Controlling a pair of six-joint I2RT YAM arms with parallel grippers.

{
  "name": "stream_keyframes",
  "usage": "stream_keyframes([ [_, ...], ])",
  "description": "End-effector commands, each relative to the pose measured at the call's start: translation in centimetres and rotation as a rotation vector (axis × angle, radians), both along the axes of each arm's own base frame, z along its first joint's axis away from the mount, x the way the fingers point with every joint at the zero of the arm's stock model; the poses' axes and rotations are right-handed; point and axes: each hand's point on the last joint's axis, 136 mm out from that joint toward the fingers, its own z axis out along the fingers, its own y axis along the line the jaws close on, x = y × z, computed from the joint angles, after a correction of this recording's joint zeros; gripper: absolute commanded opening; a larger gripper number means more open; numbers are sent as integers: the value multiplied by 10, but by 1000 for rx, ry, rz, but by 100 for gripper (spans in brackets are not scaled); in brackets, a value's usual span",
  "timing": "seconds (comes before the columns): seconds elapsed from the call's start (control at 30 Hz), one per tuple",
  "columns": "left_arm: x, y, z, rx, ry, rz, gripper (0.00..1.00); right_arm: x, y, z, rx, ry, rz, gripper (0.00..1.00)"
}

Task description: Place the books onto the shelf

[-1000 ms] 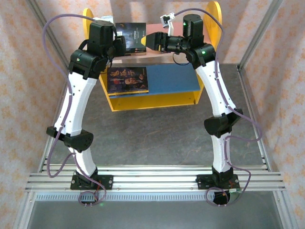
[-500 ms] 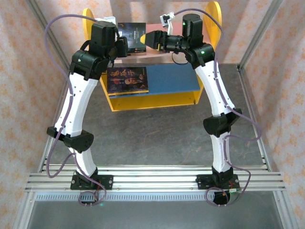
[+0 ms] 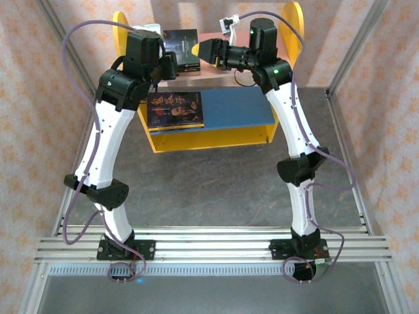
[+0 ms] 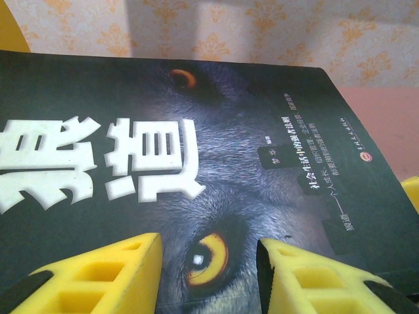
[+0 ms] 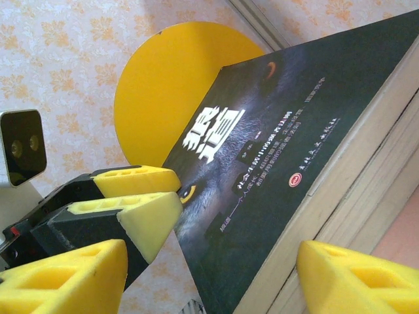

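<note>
Wolf book [image 3: 182,44] lay atop the stack [image 5: 366,216] on the shelf's [image 3: 216,137] top board [image 3: 219,72], left gripper [image 4: 208,252] half-spread over its cover, right gripper [image 5: 213,252] wide apart at its edge; likely risk: a dragging finger skewing it off the stack.

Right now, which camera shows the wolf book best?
The left wrist camera: the wolf book is close up, both amber eyes and white characters clear. The right wrist camera shows it slanted and farther off. The top camera shows it tiny and dark on the shelf.
</note>
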Motion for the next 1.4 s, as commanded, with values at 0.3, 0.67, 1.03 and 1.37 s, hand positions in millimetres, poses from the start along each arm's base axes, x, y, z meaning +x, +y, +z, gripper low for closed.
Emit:
stream_keyframes([
  [0.3, -15, 2, -11, 27, 71, 2, 43, -20, 12, 11, 11, -45, 66, 68],
  [0.67, -19, 4, -5, 23, 55, 1, 43, -27, 14, 12, 2, -50, 71, 68],
  [1.03, -20, 5, -3, 27, 50, 1, 43, -31, 12, 15, -4, -58, 73, 68],
  [1.37, -18, 5, -3, 27, 48, 3, 43, -28, 12, 7, -23, -51, 63, 67],
])
